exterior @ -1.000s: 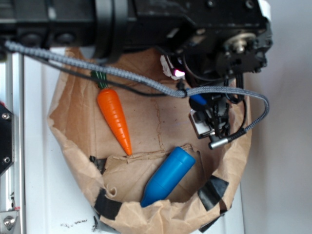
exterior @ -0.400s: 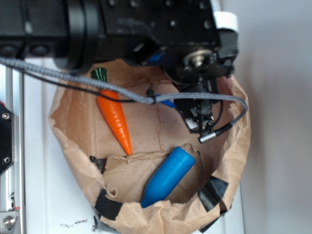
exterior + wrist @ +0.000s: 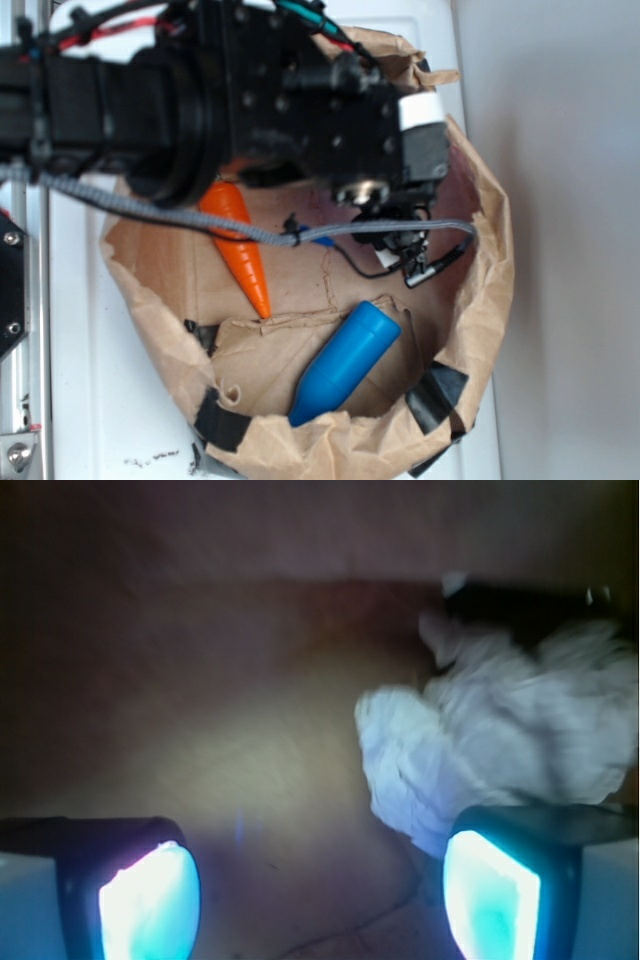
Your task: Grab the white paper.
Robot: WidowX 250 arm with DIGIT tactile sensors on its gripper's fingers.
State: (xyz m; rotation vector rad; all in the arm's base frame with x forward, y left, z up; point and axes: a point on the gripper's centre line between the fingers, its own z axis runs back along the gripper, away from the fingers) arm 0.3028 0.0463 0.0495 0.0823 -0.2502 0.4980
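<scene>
From the exterior view I see the brown paper bag (image 3: 480,290) lying open on the white worktop (image 3: 110,400), and I will place everything against that bag. My arm (image 3: 250,100) reaches in from the left and covers most of the bag's upper half, so the far rim shows only as a crumpled strip above the arm. The gripper (image 3: 400,255) hangs inside the bag near its right wall, but from here it is a dark tangle of bracket and cable and I cannot make out the jaws. A grey braided cable (image 3: 200,222) crosses the bag's interior in front of the orange carrot (image 3: 240,255), whose top end is hidden under the arm; its tip points toward the bag's near side. A blue cylinder (image 3: 345,362) lies tilted in the bag's lower middle. The white paper (image 3: 510,750) is not visible in the exterior view. In the wrist view it shows as a blurred, wrinkled wad resting on the bag's brown floor, on the right of the picture, just above the right finger (image 3: 495,895) and partly cut off by it. The left finger (image 3: 150,905) sits well apart from the paper. The jaws stand wide apart with nothing between them. A dark shape behind the paper is too blurred to name.
</scene>
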